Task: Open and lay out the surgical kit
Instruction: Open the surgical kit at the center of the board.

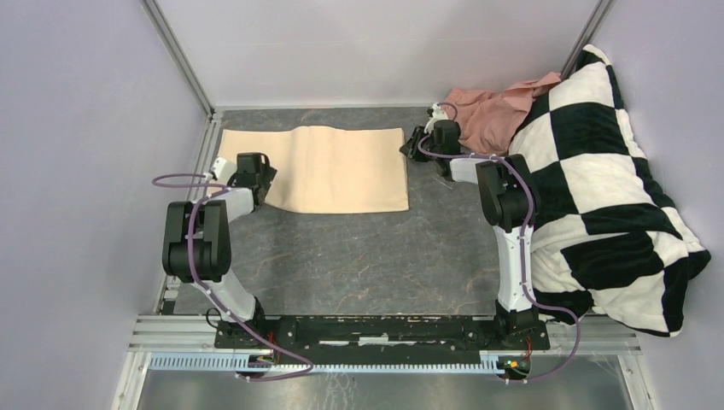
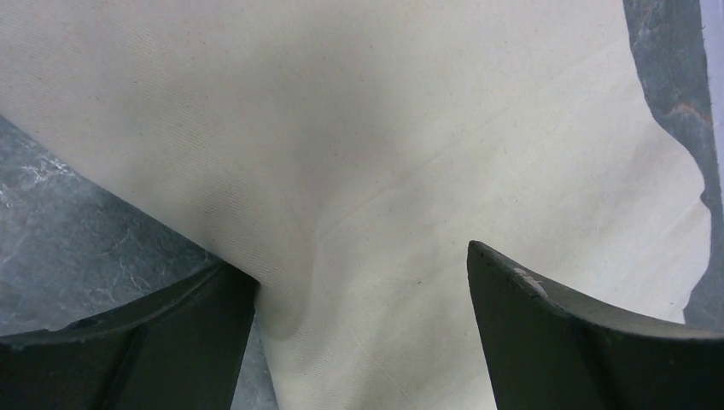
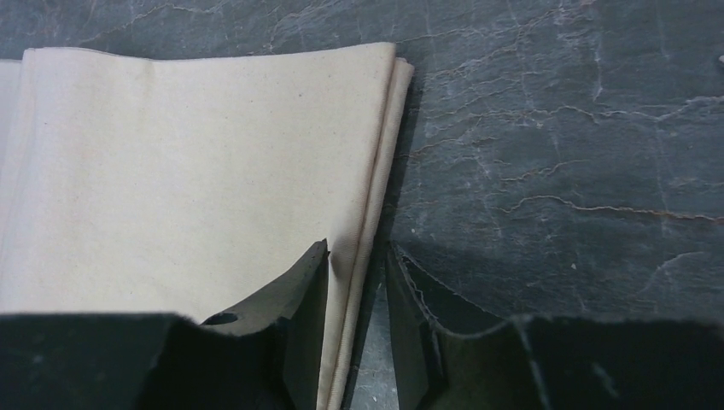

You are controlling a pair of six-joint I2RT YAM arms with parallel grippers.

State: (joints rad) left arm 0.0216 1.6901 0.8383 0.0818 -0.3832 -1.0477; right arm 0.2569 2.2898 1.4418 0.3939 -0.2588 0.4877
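The beige cloth wrap (image 1: 333, 166) lies spread flat at the far middle of the table. No steel tray or instruments are in view. My left gripper (image 1: 259, 177) is at the cloth's near left corner. In the left wrist view it (image 2: 359, 260) is wide open, with the cloth (image 2: 367, 128) between the fingers and puckered against the left finger (image 2: 196, 333). My right gripper (image 1: 413, 142) is at the cloth's far right edge. In the right wrist view it (image 3: 357, 248) straddles the cloth's layered hem (image 3: 376, 171), its jaws narrowly apart, with a sliver of table beside the right finger (image 3: 410, 333).
A crumpled pink cloth (image 1: 491, 107) lies at the far right, partly under a black and white checkered blanket (image 1: 598, 188) that covers the table's right side. Walls and a metal frame (image 1: 179, 55) close in the left and back. The tabletop (image 1: 367, 256) is dark stone.
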